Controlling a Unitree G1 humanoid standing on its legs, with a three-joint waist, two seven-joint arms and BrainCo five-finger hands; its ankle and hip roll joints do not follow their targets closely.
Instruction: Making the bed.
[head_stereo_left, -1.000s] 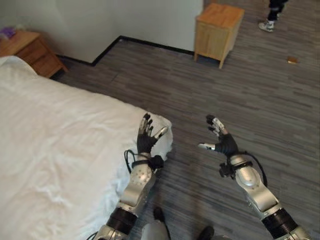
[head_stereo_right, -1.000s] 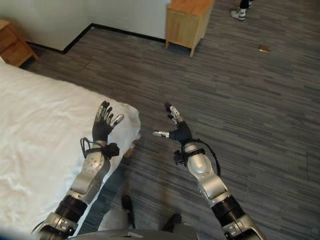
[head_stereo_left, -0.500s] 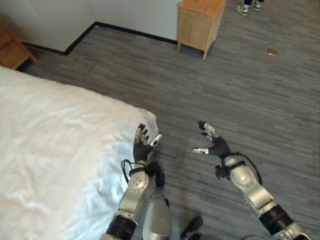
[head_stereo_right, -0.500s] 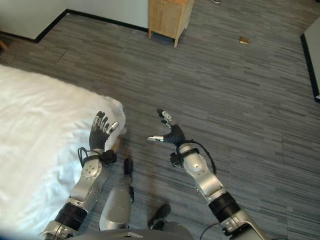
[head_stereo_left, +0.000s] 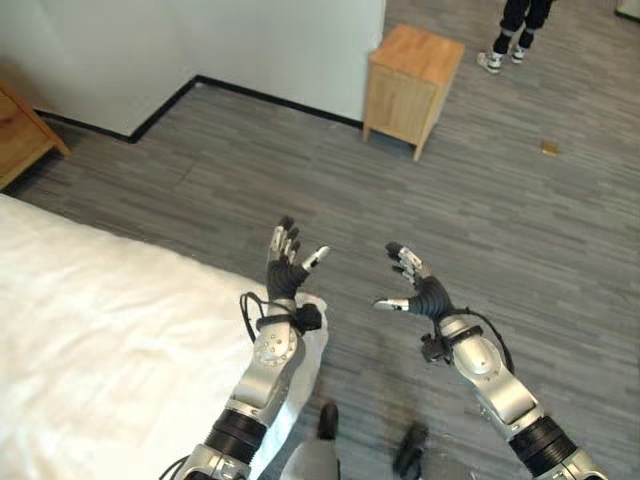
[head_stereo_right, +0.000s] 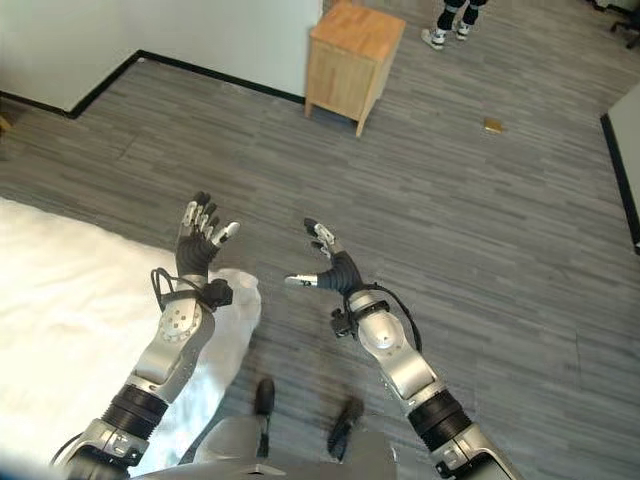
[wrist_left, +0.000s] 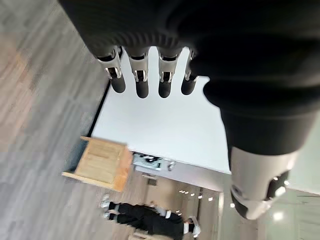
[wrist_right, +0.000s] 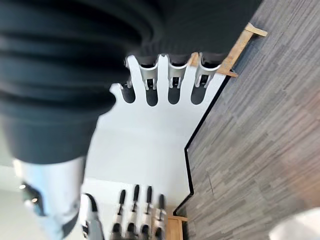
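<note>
Grey floor (head_stereo_left: 520, 230), wooden cabinet (head_stereo_left: 411, 88), white bed (head_stereo_left: 100, 350)

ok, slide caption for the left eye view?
Both hands, left and right, open and empty beside the white bed.

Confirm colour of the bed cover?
White, plain, no pattern: bed cover, best in the left eye view.

My left hand (head_stereo_left: 287, 272) is raised at the centre of the frame, fingers spread and holding nothing, above the corner of the white bed (head_stereo_left: 90, 340) that fills the lower left. My right hand (head_stereo_left: 415, 292) hangs just right of centre over the grey plank floor (head_stereo_left: 520, 230), also spread and empty. A wooden nightstand (head_stereo_left: 412, 75) stands at the upper middle by the white wall (head_stereo_left: 200, 40). A person's legs (head_stereo_left: 515, 30) show at the top right.
</note>
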